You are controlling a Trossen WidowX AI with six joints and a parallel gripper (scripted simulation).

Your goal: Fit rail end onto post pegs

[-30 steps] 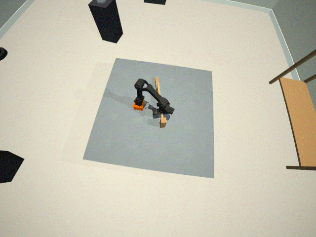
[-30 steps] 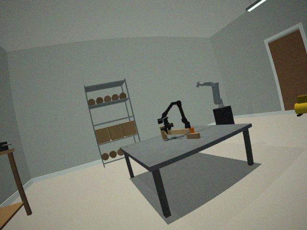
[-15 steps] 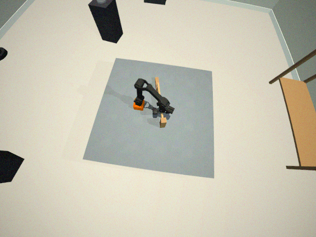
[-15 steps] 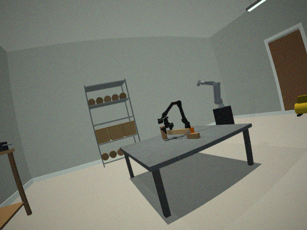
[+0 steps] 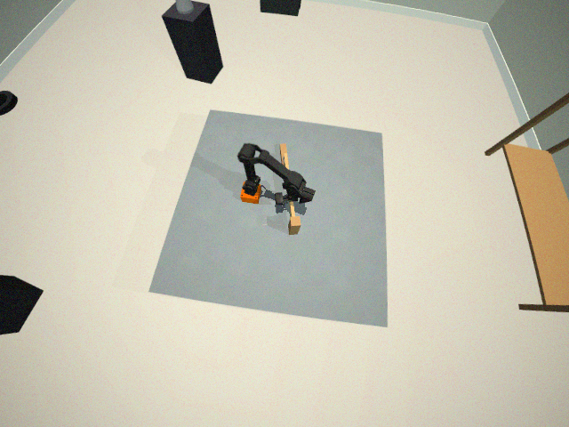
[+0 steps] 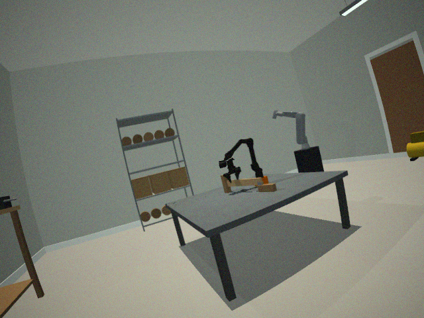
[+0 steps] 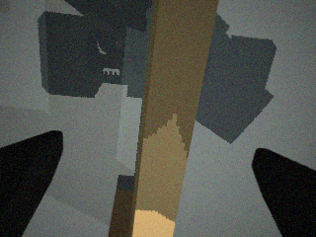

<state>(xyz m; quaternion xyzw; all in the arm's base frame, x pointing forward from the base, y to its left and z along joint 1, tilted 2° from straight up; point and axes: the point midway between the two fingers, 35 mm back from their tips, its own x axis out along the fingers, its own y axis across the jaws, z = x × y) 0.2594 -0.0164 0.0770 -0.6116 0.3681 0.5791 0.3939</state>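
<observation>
Grey-walled room, pale floor, grey table (image 6: 308,186) standing in the middle on dark legs.

On the table, the wooden rail (image 7: 173,99) lying long and straight, seen in the top view running from the far block end down to the post (image 5: 294,225). From the side, sitting roughly level between post (image 6: 226,183) and footboard block (image 6: 267,187), up off the table surface. Rail end right against the post in the top view; pegs not visible, joint too small to check.

Directly above the rail, the gripper (image 7: 158,168), fingers spread wide apart, one dark tip on each side, grey table showing between each tip and the wood. Nothing held, no contact with the rail. Same story from above: gripper (image 5: 293,195) straddling the rail near the post end.

Black arm (image 5: 271,165) arching up from an orange base (image 5: 250,197) just beside the rail. In the side view, arm (image 6: 244,150) folded high over the woodwork.

Further out: metal shelf rack (image 6: 120,121) against the back wall with brown discs and boxes, a grey robot arm (image 6: 297,126) on a black pedestal behind the table, a brown door (image 6: 400,92) at right, a wooden bench (image 6: 20,236) at the left edge.
</observation>
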